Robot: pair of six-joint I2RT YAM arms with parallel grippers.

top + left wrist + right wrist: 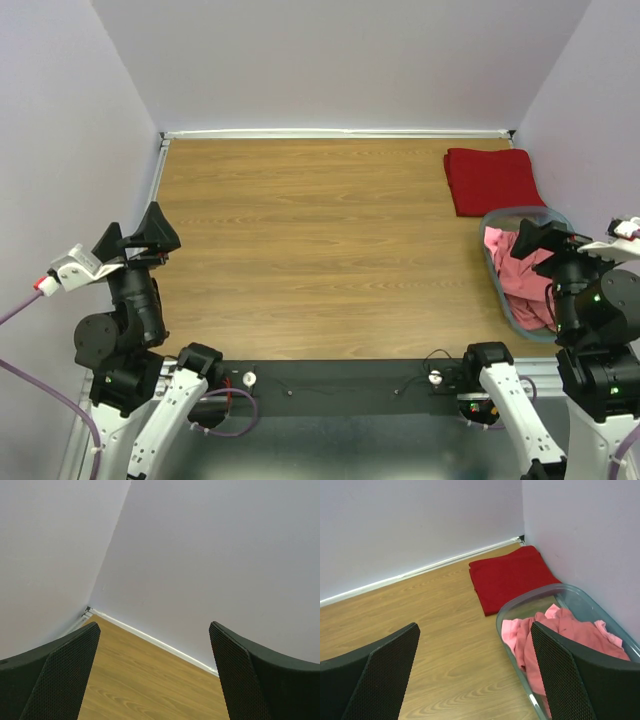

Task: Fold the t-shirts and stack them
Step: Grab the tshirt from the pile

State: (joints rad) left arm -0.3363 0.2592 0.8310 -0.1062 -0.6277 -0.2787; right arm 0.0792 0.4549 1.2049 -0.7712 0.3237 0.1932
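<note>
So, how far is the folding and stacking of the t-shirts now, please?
Done: one red t-shirt lies folded flat on the table near the far right corner. In hand: nothing; the left hand and the right hand are both open and empty, the right one by the basket. Left: the pink t-shirts, crumpled in the basket, are not yet folded or stacked.

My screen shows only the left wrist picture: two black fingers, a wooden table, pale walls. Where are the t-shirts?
Observer: A folded deep red cloth t-shirt lies flat in the far right corner of the table.
Operator: Only that one?
Observer: No. Crumpled salmon-pink cloth t-shirts fill an oval grey-blue plastic basket beside it, nearer the arms.
Operator: Is the other arm holding one?
Observer: No. The right hand hovers open and empty by the basket.
</note>
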